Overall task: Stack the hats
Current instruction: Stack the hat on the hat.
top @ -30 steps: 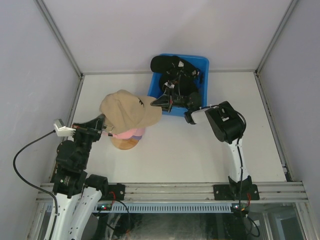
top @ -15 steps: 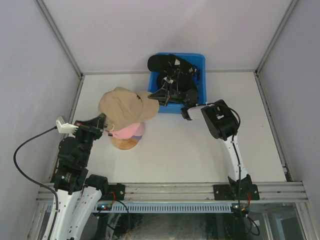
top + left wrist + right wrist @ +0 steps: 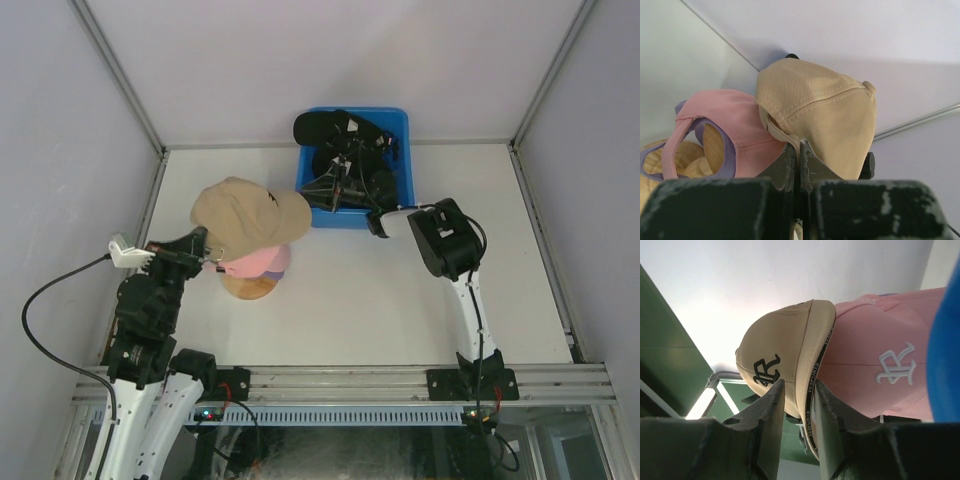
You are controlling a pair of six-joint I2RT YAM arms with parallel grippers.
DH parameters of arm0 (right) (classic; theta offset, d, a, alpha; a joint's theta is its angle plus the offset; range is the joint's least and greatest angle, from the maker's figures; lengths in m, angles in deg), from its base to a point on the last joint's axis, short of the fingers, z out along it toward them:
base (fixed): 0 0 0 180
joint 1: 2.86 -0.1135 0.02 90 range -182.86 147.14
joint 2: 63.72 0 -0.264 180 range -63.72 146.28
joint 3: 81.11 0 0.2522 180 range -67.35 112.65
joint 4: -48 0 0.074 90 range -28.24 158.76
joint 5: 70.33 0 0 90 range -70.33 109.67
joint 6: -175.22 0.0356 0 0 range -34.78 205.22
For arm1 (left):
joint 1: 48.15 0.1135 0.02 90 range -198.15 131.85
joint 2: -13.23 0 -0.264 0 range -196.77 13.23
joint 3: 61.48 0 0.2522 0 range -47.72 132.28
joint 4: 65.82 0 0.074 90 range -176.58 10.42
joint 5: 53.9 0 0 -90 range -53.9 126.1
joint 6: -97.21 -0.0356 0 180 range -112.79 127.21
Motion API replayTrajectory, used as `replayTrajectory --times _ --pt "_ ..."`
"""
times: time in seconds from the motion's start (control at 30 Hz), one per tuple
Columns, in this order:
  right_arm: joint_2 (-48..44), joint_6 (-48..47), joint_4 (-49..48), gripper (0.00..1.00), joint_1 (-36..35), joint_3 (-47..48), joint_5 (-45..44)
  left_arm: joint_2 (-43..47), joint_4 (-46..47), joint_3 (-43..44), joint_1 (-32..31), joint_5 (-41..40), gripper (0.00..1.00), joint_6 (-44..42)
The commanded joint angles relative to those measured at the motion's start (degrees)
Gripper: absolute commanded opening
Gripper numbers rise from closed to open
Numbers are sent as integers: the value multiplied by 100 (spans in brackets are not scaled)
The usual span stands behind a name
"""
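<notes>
open table (image 3: 380,300) between the arms, blue bin (image 3: 402,130) crowding the far edge, tan cap (image 3: 250,212) overhanging the stand (image 3: 250,287)
</notes>
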Motion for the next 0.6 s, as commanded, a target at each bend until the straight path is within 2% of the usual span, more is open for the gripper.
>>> replayTrajectory --times 0.0,0.2,0.57 --pt "-458 -676 629 34 170 -101 -43 -11 244 304 39 -133 0 -258" --pt "-736 -1303 1289 39 270 -136 -30 -69 253 201 34 -124 0 -306" --pt "-1079 -2257 2168 39 315 -134 15 -84 184 -58 29 -353 0 -338"
